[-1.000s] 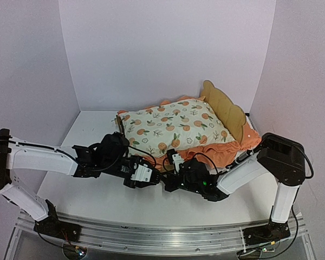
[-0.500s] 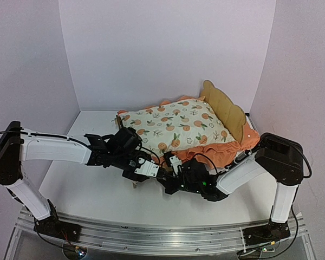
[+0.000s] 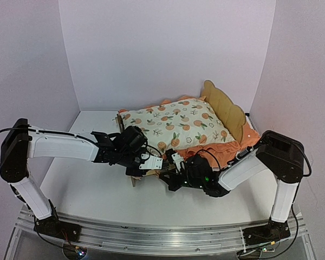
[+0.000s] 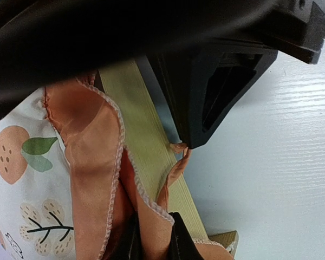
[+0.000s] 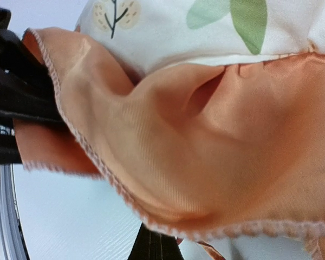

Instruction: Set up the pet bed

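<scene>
Orange ruffle of the mattress pad point(image 4: 86, 141) is pinched in the narrow left end effector point(image 4: 154, 244). Just beside it, the right end effector point(image 5: 154, 246) is closed tight. Beyond both, the plywood pet bed point(image 3: 223, 108) stands on the white bench point(image 3: 86, 189), under the pad.

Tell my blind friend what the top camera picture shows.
The robot's left claw and right claw sit close together, low over a white table, at the near edge of a wooden pet bed. A pad printed with oranges, with an orange ruffle, lies on the bed.
</scene>
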